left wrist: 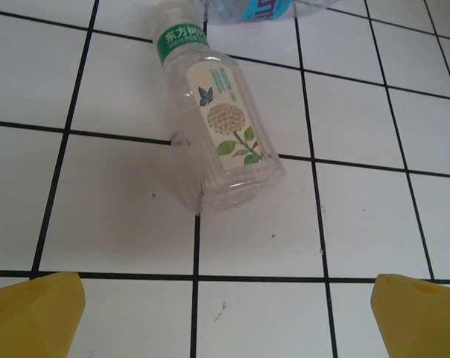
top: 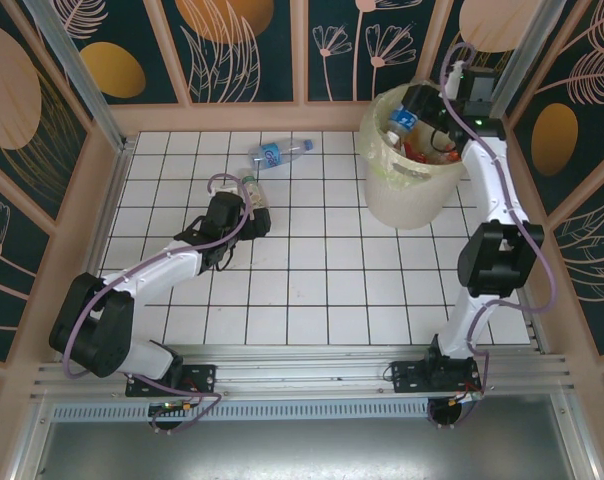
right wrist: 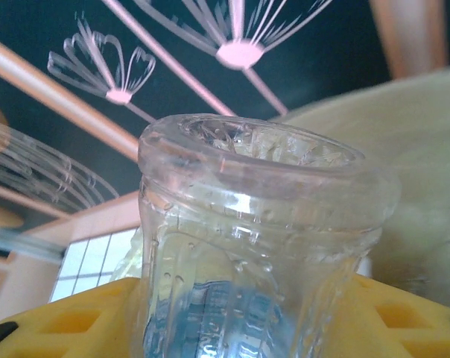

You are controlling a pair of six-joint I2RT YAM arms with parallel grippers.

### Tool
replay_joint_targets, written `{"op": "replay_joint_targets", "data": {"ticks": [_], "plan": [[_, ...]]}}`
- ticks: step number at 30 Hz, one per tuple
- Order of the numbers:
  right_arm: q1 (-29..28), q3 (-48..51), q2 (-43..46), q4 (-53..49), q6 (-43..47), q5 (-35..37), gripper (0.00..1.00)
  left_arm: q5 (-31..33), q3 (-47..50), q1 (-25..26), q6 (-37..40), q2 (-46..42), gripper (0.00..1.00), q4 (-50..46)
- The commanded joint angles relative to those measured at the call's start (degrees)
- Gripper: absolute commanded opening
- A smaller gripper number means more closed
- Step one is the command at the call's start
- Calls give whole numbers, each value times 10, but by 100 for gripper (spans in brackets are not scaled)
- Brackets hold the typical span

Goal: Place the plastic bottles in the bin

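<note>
Right wrist: right gripper (right wrist: 247,317) grips clear bottle (right wrist: 255,216); left gripper (left wrist: 225,317) spread wide.

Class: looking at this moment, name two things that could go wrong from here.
1. The clear bottle in the right end effector hangs over the bin near its far rim; released off-centre, it might bounce out.
2. The green-labelled bottle lies askew ahead of the open left end effector and could roll away when pinched.

Floor (top: 312,290): white tiles, black grid. Bin (top: 412,195): pale cream. Walls (top: 252,60): dark teal, pink dandelion motifs, orange ovals. Near bottle (left wrist: 217,134): clear, green neck band, white butterfly-and-flower label. Far bottle (top: 279,152): clear, blue label. Left gripper (left wrist: 226,317): yellow fingers (left wrist: 33,317).
</note>
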State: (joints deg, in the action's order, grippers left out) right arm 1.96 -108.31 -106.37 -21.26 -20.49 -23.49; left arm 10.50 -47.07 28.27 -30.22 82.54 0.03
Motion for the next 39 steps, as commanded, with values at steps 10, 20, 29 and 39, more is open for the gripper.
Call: {"op": "replay_joint_targets", "data": {"ticks": [10,20,29,39], "plan": [[26,2,49,-70,67,121,55,-3,1,-3,6,-3,99,9],[15,-7,6,-102,85,75,60,-4,-15,-3,3,14,99,6],[11,-21,-8,-118,78,77,76,-2,-35,-9,5,29,99,1],[10,-57,48,-117,83,141,84,7,-53,-30,4,62,99,3]]}}
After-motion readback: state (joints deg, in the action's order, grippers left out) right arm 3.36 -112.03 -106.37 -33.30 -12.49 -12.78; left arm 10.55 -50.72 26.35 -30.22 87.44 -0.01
